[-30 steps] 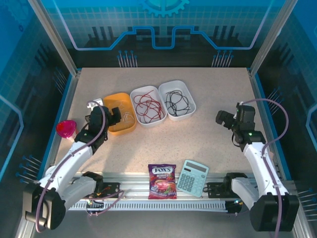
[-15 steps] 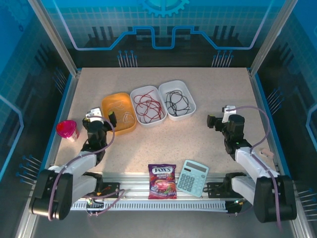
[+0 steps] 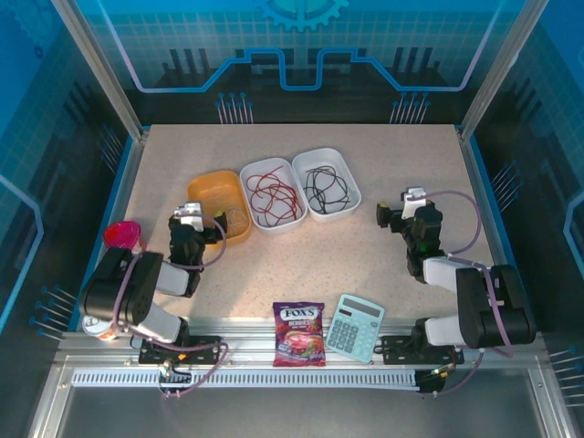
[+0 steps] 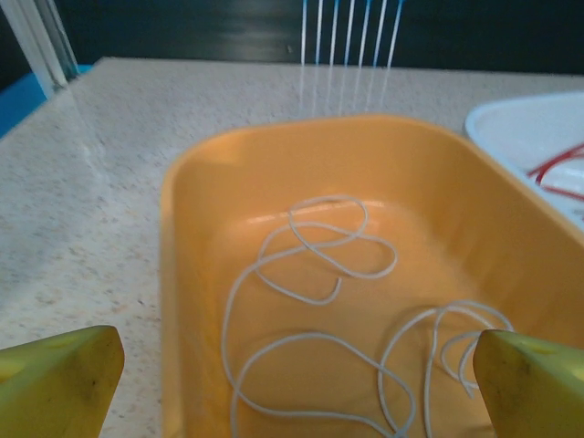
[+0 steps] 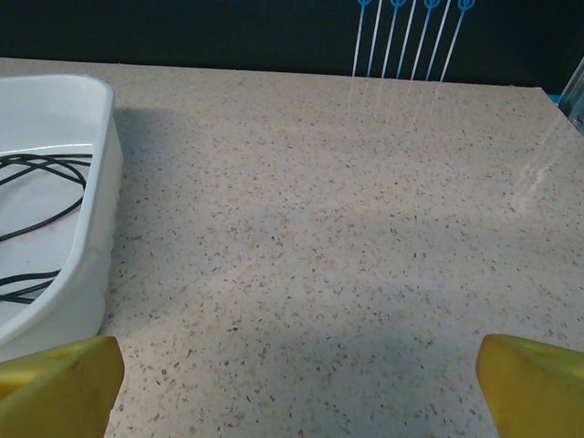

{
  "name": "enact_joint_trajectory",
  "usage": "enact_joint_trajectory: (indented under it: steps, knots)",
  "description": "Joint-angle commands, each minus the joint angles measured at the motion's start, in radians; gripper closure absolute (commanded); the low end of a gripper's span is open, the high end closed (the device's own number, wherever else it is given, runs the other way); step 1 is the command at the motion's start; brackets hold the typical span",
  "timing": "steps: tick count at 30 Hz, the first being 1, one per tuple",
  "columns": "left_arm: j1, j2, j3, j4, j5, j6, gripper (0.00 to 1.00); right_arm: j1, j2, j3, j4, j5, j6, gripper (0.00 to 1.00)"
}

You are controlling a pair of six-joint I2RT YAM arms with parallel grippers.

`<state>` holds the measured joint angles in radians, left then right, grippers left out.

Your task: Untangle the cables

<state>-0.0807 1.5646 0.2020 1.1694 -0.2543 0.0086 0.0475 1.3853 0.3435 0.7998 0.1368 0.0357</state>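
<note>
- The left fingers [image 4: 59, 383] are spread wide and nothing is held between them.
- The pale cable [image 4: 310, 274] is found straight ahead of these fingers and between their two tips, in loose loops on the bottom of the orange tray [image 4: 182, 192].
- Its loops are stretched mostly along the tray, away from the fingers. One bunch lies farther off and one bunch lies close to the right tip.
- The red cable [image 4: 558, 169] is seen ahead and to the right of the left fingers, in a white tray [image 4: 516, 119] just beside the orange one.
- The right fingers [image 5: 59, 379] are also opened wide and are empty; bare table [image 5: 347, 237] lies ahead of them.
- The black cable [image 5: 36, 182] lies ahead and to the left of the right fingers, inside the other white tray [image 5: 102, 219].
- Each colour is kept in its own tray and no crossing between colours is seen, so the task is judged to be finished or nearly so.
- If a loop must be taken, the left arm is judged nearer for the pale and red cables, the right arm for the black one.
</note>
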Motion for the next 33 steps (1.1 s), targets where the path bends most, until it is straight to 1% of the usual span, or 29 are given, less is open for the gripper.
enact_joint_trajectory:
  steps: [1, 3, 4, 5, 6, 7, 8, 10, 12, 28, 29, 31, 33]
  knots:
    - [0.025, -0.011, 0.039, 0.013, 0.065, 0.007, 0.01, 0.011, 0.064, -0.040, 0.190, -0.035, -0.027, 0.00]
    - [0.046, -0.003, 0.077, -0.035, 0.068, -0.009, 0.01, 0.009, 0.125, -0.058, 0.282, -0.048, -0.027, 0.00]
    - [0.058, -0.009, 0.113, -0.118, 0.079, -0.021, 0.01, 0.004, 0.156, -0.057, 0.312, -0.064, -0.026, 0.00]
    - [0.068, -0.018, 0.155, -0.210, 0.085, -0.033, 0.01, 0.000, 0.164, -0.046, 0.303, -0.077, -0.026, 0.00]
    - [0.065, -0.019, 0.177, -0.252, 0.086, -0.032, 0.01, -0.001, 0.144, -0.028, 0.230, -0.084, -0.026, 0.00]
    - [0.068, -0.014, 0.168, -0.224, 0.114, -0.023, 0.01, -0.002, 0.148, -0.013, 0.210, -0.082, -0.027, 0.00]
    - [0.067, -0.012, 0.174, -0.234, 0.104, -0.023, 0.01, -0.003, 0.156, -0.005, 0.208, -0.075, -0.023, 0.00]
    - [0.067, -0.015, 0.174, -0.237, 0.102, -0.024, 0.01, -0.010, 0.151, 0.026, 0.138, -0.054, -0.004, 0.00]
    - [0.068, -0.016, 0.175, -0.241, 0.103, -0.025, 0.01, -0.009, 0.150, 0.033, 0.125, -0.059, -0.008, 0.00]
    - [0.064, -0.013, 0.175, -0.237, 0.111, -0.019, 0.01, -0.008, 0.152, 0.029, 0.134, -0.067, -0.009, 0.00]
    - [0.064, -0.015, 0.175, -0.238, 0.133, -0.012, 0.01, -0.011, 0.153, 0.029, 0.134, -0.079, -0.013, 0.00]
    - [0.065, -0.015, 0.178, -0.245, 0.199, 0.011, 0.01, -0.018, 0.152, 0.034, 0.126, -0.146, -0.033, 0.00]
    - [0.065, -0.015, 0.176, -0.243, 0.200, 0.012, 0.01, -0.021, 0.155, 0.049, 0.099, -0.214, -0.050, 0.00]
